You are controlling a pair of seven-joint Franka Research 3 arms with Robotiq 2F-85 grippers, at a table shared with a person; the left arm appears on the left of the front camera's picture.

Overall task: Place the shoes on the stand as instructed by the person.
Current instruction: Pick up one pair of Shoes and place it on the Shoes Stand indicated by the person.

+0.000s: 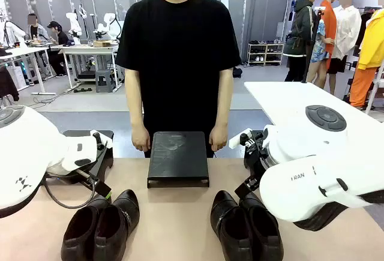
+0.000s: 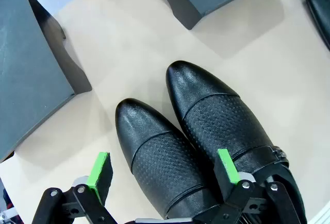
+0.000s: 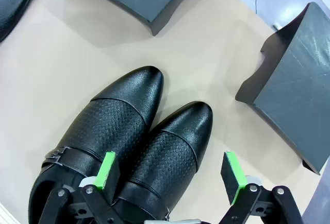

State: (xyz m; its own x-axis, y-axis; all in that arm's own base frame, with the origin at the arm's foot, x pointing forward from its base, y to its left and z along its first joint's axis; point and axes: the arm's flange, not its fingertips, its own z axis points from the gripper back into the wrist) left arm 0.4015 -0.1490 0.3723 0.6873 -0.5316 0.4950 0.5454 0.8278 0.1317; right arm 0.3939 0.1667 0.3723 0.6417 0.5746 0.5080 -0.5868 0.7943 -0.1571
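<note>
Two pairs of glossy black dress shoes sit on the tan table [image 1: 180, 213] in the front view. The left pair [image 1: 99, 228] and the right pair [image 1: 246, 228] are both at the near edge, toes toward the person [image 1: 178, 45], and well apart from each other. The person stands at the far side with hands [image 1: 141, 138] hanging at the table's edge. The dark middle stand [image 1: 178, 158] lies farther back, between the two pairs and just in front of the person. The left stand [image 1: 75, 133] is partly hidden behind the left arm [image 1: 30, 159]. The right arm [image 1: 324, 177] hangs over the right pair.

In the left wrist view, the left gripper [image 2: 164, 168] is spread wide and grasps nothing, above the heel end of the left pair. One green pad is over bare table beside the plain shoe. The other is over the shoe with the buckle strap [image 2: 278, 154]. The two shoes lie side by side, touching. The left stand is near the toes on one side, the middle stand is at the top edge, and a toe of the right pair shows in the upper corner.

In the right wrist view, the right gripper [image 3: 170, 172] is likewise released and empty above the right pair. One pad is over the buckled shoe and the other over bare table. The right stand [image 3: 294, 85] is near, and one of the person's hands is at the top edge.
</note>
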